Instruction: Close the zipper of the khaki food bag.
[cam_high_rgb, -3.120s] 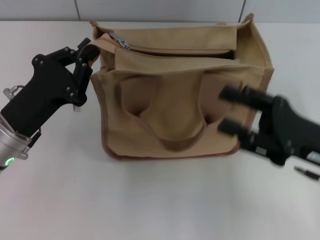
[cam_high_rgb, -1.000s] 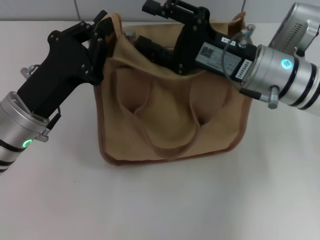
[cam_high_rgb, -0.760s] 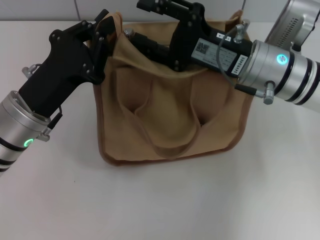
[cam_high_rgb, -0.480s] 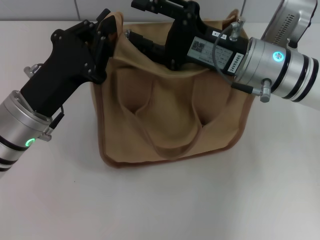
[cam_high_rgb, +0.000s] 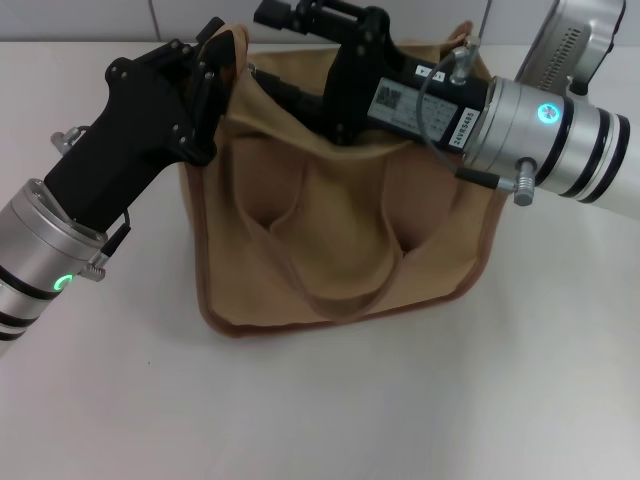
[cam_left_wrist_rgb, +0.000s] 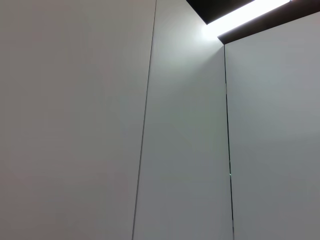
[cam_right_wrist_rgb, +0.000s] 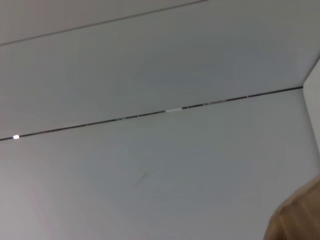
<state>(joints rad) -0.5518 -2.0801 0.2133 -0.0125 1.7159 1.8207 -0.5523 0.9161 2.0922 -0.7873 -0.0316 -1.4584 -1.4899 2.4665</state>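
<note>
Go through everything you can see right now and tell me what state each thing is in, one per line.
khaki food bag: on the table, its top-left corner pulled up, handles hanging down its front.
zipper: hidden behind the right arm, open or closed cannot be told.
left gripper: clamped on the bag's top-left corner.
right gripper: reaching across the bag's top toward the left end.
table: white, bag resting on it.

White table (cam_high_rgb: 330, 410); grey panelled wall (cam_high_rgb: 90, 20) along far edge; seamed wall panels (cam_left_wrist_rgb: 75, 125); bright light strip (cam_left_wrist_rgb: 245, 15) overhead.
</note>
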